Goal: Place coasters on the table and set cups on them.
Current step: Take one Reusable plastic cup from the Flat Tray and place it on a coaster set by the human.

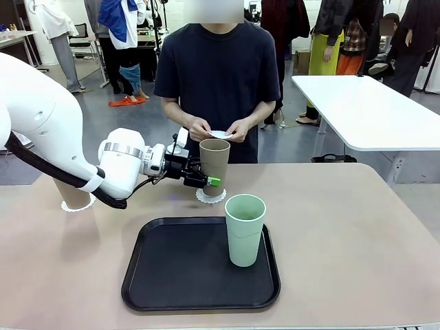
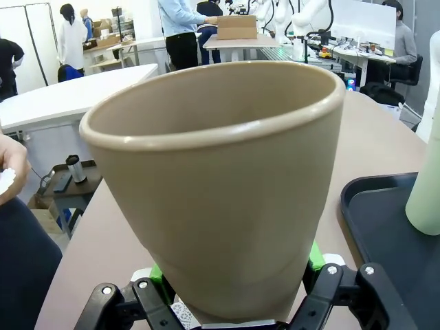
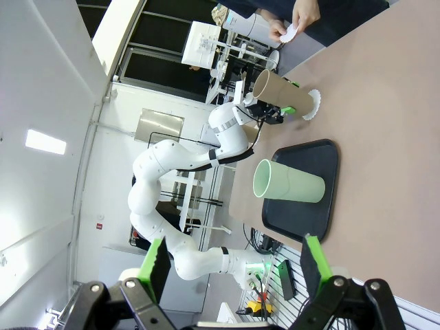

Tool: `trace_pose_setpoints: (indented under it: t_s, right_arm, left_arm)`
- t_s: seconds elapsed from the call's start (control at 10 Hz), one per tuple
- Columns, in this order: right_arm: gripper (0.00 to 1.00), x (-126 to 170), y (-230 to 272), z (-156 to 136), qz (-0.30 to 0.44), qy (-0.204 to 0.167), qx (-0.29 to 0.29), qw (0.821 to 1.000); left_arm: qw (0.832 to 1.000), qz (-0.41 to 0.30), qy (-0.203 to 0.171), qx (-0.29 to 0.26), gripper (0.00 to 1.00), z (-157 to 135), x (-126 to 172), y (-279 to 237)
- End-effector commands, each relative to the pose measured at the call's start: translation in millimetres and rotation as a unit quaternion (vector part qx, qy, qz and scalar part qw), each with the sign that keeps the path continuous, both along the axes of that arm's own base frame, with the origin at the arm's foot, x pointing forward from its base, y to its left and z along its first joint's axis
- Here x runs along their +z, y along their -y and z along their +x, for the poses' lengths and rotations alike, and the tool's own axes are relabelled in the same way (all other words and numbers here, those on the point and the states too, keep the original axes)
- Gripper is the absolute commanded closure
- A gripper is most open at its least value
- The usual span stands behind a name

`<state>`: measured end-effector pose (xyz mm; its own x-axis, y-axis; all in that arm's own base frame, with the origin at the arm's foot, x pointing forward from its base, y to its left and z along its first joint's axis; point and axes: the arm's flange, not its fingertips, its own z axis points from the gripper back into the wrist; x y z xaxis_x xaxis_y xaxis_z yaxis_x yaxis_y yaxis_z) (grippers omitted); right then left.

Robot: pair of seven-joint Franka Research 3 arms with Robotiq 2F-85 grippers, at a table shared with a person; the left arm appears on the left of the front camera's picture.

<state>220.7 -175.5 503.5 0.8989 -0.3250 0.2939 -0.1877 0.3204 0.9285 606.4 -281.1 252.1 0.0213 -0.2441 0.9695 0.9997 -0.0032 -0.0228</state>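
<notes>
table (image 1: 357, 234): beige top across the lower two thirds of the front view, bearing the tray, cups and coasters.
person (image 1: 216, 69): dark shirt, standing at the far edge, top centre of the frame.
left arm (image 1: 41, 117): white, comes in from the left edge and reaches toward the centre.
white table (image 1: 364, 110): upper right, behind the beige one.
tray (image 1: 179, 268): black, rectangular, lower centre near the front edge.
green cup (image 1: 245, 230): upright in the tray's right half, mouth up.
held tan cup (image 1: 214, 161): upright at frame centre just beyond the tray's far edge. Its base is at the middle coaster; whether it rests on it or hangs just above cannot be told.
second tan cup (image 1: 74, 194): at middle left, mostly hidden behind the arm, standing on the left coaster.
left gripper (image 2: 235, 275): narrowed around the lower part of the held tan cup, a green pad pressed on each side.
right gripper (image 3: 234, 265): jaws spread wide with nothing between them, high over the table, pointing nearly level.
middle coaster (image 1: 203, 198): white and lacy, its edge showing around the held cup's base.
left coaster (image 1: 69, 207): scalloped rim showing under the second tan cup.
third coaster (image 1: 218, 134): held between the person's hands (image 1: 199, 128), above the held cup's rim.
</notes>
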Motion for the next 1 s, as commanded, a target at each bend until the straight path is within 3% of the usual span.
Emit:
trace_pose_setpoints:
  t_s: [0.0, 0.7, 0.9]
  right_arm:
    - [0.00, -0.3, -1.4, 1.7, 0.005, 0.002, -0.006, 1.000]
    - [0.00, -0.3, -1.4, 1.7, 0.005, 0.002, -0.006, 1.000]
    - [0.00, -0.3, -1.4, 1.7, 0.005, 0.002, -0.006, 1.000]
  left_arm:
    - [1.000, -0.014, -0.009, 0.002, 0.17, 8.7, 0.2, 3.2]
    - [1.000, -0.024, -0.006, 0.001, 0.17, 5.1, -2.1, -1.9]
    - [0.999, -0.035, -0.041, 0.008, 0.17, 2.4, -3.3, -3.4]
